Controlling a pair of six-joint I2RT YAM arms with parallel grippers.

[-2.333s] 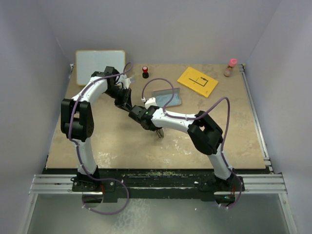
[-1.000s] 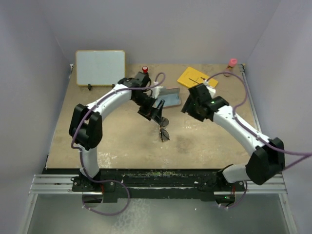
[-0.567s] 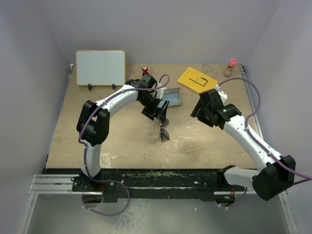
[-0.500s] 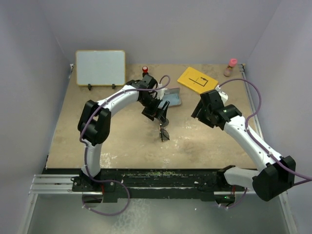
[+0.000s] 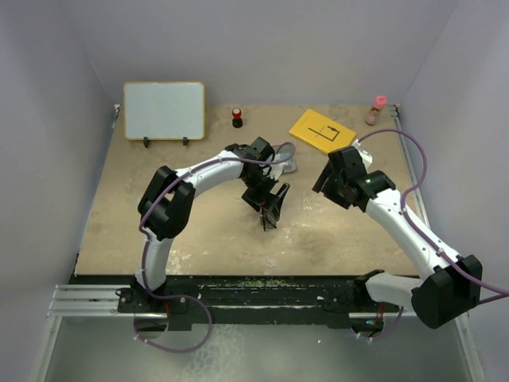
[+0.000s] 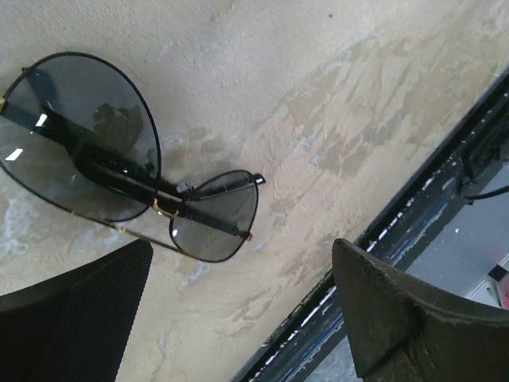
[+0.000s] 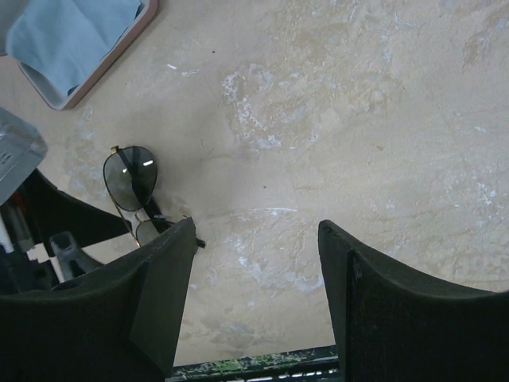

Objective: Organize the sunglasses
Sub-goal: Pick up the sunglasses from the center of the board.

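L arm (image 5: pixel 203 169): comes up from its base at the near-L edge, elbow bent high. Forearm sweeps R over the mid tabletop (image 5: pixel 135 199), wrist tipped down. L pincer (image 5: pixel 272 204) hangs low, right over the sunglasses (image 5: pixel 268 222), jaws at full spread, nothing betw. them. In its wrist view the two black fingers (image 6: pixel 75 314) frame bare tabletop. The glasses lie just beyond the finger on that view's L side, not gripped; contact w/ it can't be told.

R arm (image 5: pixel 398 219): base at near-R, elbow pushed out to the far R by the near edge, forearm runs up and L. R pincer (image 7: pixel 256 232) points down at the tabletop, R of the glasses and apart from them. Jaws parted fairly wide, empty, only bare surface in the gap.

Sunglasses: loose on the tabletop about mid-width, on the near side of the pinkish-brown case (image 7: pixel 111 60), which holds a light blue cloth (image 7: pixel 71 28). Thin dark wire frame, teardrop lenses w/ grey tint, small gold-ish bits at the bridge. Temples look folded in, showing as dark bars across the lenses. One lens reads bigger in the L wrist view as it's nearer the cam. Which face is up: can't tell. From the R wrist view the pair sits lower L, next to the L pincer's black fingers at that edge.
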